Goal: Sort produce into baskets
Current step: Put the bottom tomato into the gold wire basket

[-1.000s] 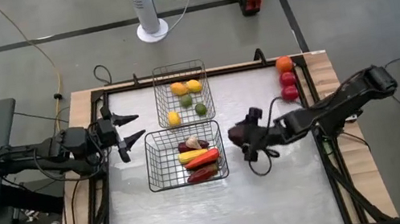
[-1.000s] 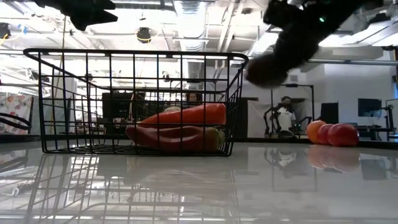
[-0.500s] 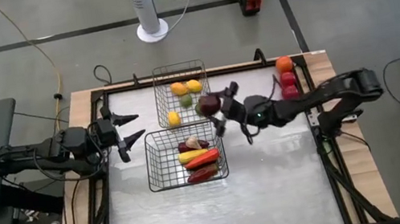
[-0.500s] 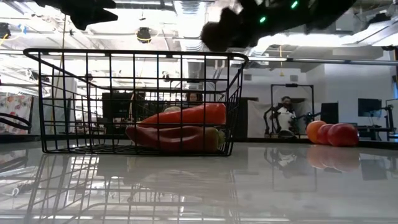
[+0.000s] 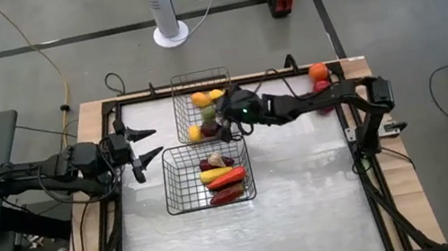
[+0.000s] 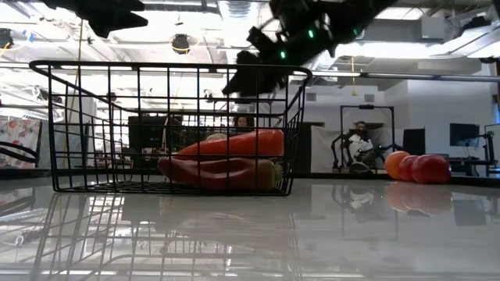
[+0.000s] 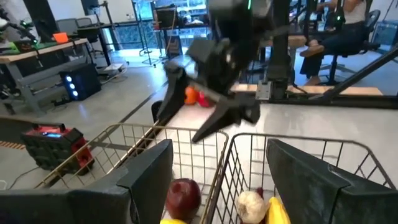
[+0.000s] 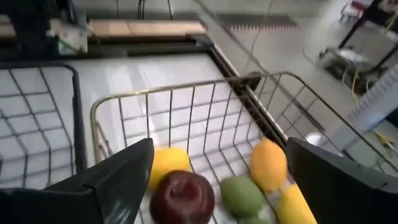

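Produce gets sorted: the right gripper has let go, dark red apple dropping among round fruit in the far silvery basket.

No legible text, labels or numbers anywhere.

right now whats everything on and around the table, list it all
silvery basket: one, far middle of table
round produce in it: yellow, orange, green and dark red pieces
darker basket: one, nearer, beside it
long produce in it: red, yellow, plus dark pieces
loose fruit: orange and red, far right corner
fan base: white, floor
left gripper: open, left of baskets
right gripper: open, above silvery basket
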`<state>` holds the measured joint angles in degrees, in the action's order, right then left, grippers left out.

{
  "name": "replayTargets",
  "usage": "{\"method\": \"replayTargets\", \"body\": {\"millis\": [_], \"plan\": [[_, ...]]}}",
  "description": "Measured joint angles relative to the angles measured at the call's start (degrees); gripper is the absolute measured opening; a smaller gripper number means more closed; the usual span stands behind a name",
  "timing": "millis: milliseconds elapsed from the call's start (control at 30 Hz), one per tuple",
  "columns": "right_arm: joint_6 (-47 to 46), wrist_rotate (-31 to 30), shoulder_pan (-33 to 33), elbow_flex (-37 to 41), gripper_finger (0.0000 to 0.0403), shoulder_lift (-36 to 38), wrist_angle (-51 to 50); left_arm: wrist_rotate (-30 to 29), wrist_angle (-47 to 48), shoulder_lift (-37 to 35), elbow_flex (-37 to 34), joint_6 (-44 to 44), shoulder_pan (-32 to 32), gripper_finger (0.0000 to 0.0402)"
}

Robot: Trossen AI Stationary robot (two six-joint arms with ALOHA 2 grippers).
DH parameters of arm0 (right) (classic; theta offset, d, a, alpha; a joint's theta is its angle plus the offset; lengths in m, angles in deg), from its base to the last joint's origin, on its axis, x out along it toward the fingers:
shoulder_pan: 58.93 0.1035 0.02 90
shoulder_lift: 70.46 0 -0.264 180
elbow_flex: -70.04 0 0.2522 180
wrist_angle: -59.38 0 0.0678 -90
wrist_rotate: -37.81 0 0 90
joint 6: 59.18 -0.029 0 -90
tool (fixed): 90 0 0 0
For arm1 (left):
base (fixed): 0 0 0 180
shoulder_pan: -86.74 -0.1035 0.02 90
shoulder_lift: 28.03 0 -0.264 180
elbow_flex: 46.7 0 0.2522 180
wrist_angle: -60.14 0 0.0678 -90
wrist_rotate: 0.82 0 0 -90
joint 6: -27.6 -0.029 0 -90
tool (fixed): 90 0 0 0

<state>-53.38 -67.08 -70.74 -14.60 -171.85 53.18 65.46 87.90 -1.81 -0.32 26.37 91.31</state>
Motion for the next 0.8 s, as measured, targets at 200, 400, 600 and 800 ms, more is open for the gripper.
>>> {"method": "replayTargets", "body": {"millis": [200,400,600,800], "plan": [[-0.23,-8.56,-0.13,-4.68,0.0390,6.28,-19.06,0.08,1.27,0.00,0.00,0.55,-0.01,0.0249],[-10.55,-18.32,-3.62,4.27,0.0386,18.03,-32.02,2.50,1.31,0.01,0.00,2.04,-0.02,0.0249],[-23.39,-21.50,-7.04,20.01,0.0380,31.41,-39.07,3.05,1.35,0.00,0.00,3.50,-0.01,0.0249],[-30.89,-16.05,-11.89,27.19,0.0380,38.78,-53.27,2.74,0.96,0.01,0.00,3.20,0.00,0.0249]]}}
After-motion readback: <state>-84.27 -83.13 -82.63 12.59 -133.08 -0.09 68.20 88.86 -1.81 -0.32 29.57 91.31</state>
